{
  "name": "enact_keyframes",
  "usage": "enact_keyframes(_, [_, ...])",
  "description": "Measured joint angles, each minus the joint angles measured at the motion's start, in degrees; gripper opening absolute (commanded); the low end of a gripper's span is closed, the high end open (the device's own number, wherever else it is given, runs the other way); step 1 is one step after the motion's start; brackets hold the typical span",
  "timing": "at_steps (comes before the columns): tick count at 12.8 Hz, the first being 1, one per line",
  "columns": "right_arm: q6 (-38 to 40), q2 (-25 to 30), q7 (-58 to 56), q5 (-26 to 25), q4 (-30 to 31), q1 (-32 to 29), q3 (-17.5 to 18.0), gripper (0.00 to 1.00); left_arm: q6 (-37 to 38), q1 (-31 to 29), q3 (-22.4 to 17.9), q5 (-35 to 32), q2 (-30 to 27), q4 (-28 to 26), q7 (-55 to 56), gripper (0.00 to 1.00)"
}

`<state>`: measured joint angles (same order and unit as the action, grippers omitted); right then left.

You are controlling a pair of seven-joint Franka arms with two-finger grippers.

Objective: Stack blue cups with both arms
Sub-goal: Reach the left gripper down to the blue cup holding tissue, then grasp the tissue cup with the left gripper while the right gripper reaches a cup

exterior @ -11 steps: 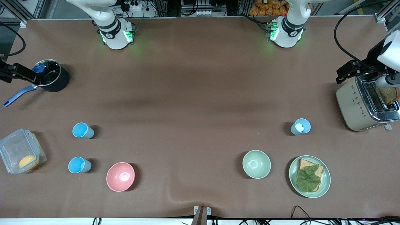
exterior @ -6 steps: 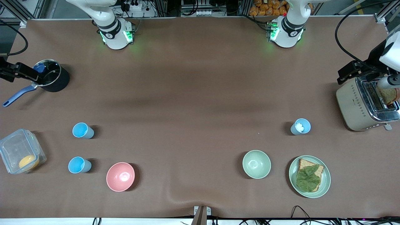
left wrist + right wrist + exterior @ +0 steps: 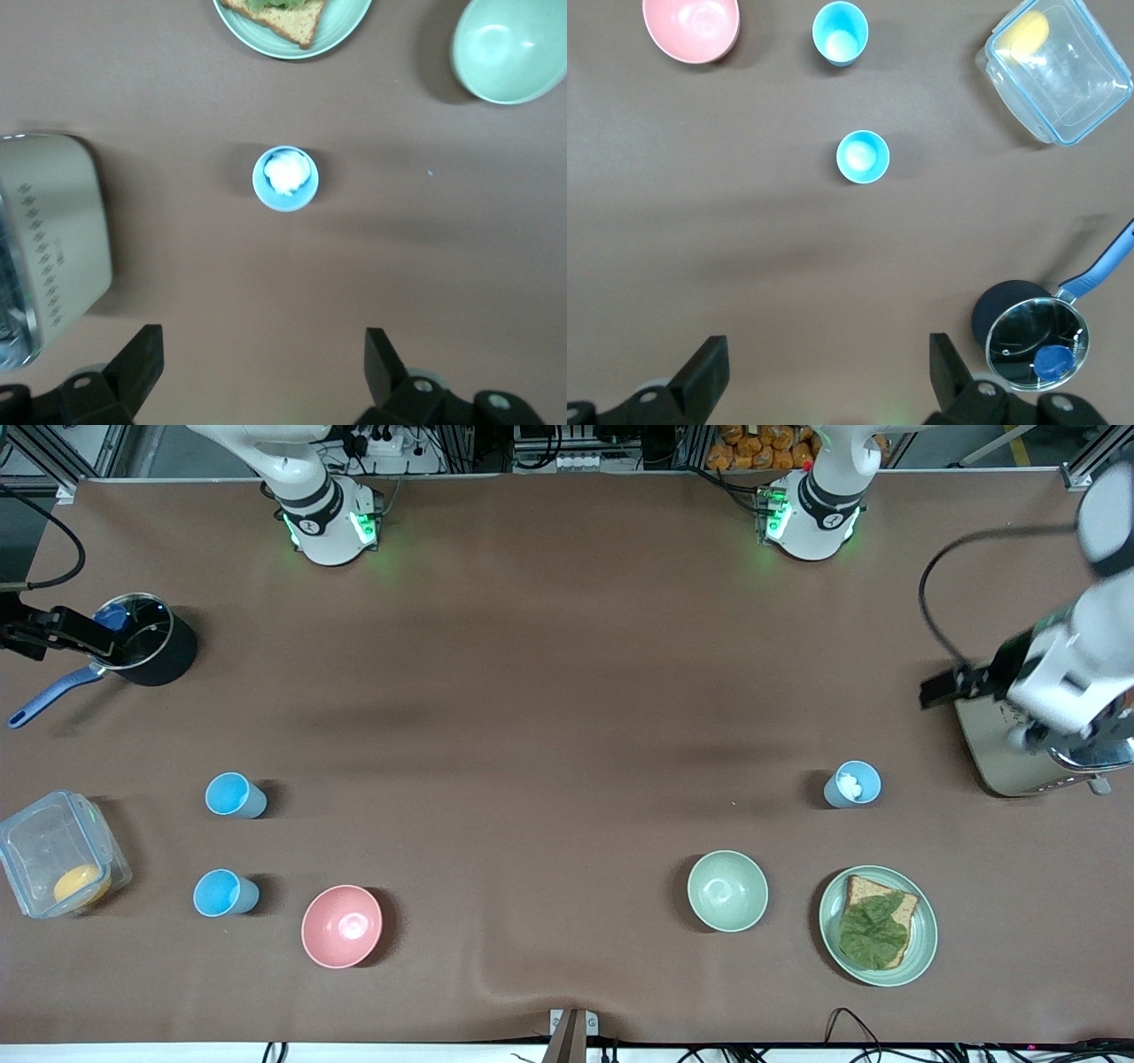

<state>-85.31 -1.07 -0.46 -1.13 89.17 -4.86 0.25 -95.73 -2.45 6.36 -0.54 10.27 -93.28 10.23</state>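
Note:
Two bright sky-blue cups stand upright toward the right arm's end of the table, one (image 3: 235,794) farther from the front camera than the other (image 3: 225,893). Both show in the right wrist view (image 3: 862,157) (image 3: 840,33). A paler blue cup (image 3: 852,784) with something white inside stands toward the left arm's end; it also shows in the left wrist view (image 3: 285,178). My left gripper (image 3: 1035,732) (image 3: 261,367) is open and empty, up over the toaster. My right gripper (image 3: 53,631) (image 3: 826,367) is open and empty, up beside the black pot.
A pink bowl (image 3: 342,926) sits beside the nearer cup. A clear container (image 3: 58,865) and a lidded pot (image 3: 146,651) lie at the right arm's end. A green bowl (image 3: 727,890), a plate (image 3: 921,948) with bread and a leaf, and a toaster (image 3: 997,762) lie at the left arm's end.
My left arm has swung over the toaster and now covers the bread slice in it. My right gripper has barely moved. The cups have not moved.

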Motion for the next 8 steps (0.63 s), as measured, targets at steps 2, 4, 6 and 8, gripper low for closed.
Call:
enact_keyframes(2, [0.59,-0.93,-0.26,-2.30,0.31,-0.11,-0.12,1.00,-8.93,-0.48,-0.05,-0.81,1.96,-5.76,0.00,1.00])
enact_keyframes(4, [0.68,-2.98,-0.44,-4.55,0.51,-1.31,-0.26,1.00,-16.93,-0.55,-0.05,-3.61,3.26,-11.55,0.03,1.00])
enact_keyframes(6, [-0.22,-6.78,-1.02,-4.56,0.67,-3.81,-0.34,1.00,-23.39,-1.06,-0.08,-4.11,5.08,-15.63,0.45,1.00])
enact_keyframes(8, [-3.02,-11.84,-1.13,-4.56,0.77,-5.19,-0.39,1.00,-28.10,-2.81,-0.11,-4.15,7.36,-18.02,0.54,1.00])
